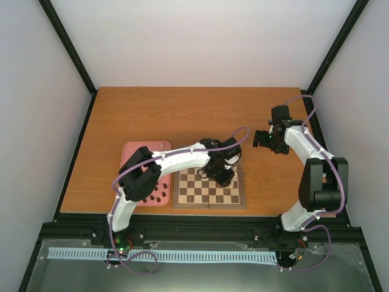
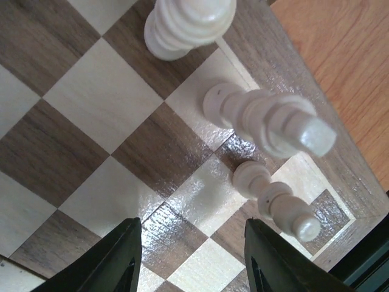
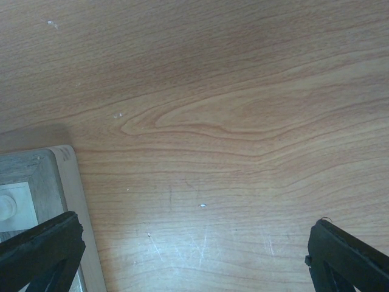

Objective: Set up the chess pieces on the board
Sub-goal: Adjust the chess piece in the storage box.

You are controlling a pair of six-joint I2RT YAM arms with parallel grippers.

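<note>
The chequered wooden board lies at the table's near middle. My left gripper hovers over the board's right half, open and empty. In the left wrist view my left gripper has its jaws partly open above bare squares. Three cream-white pieces stand along the board's edge there: a thick one, a tall one and a smaller one beside my right finger. My right gripper is open and empty above bare table right of the board. The board's corner shows in the right wrist view.
A pink tray with several dark pieces lies left of the board, partly under my left arm. The orange-brown table stretches behind. Black frame posts stand at the table's sides.
</note>
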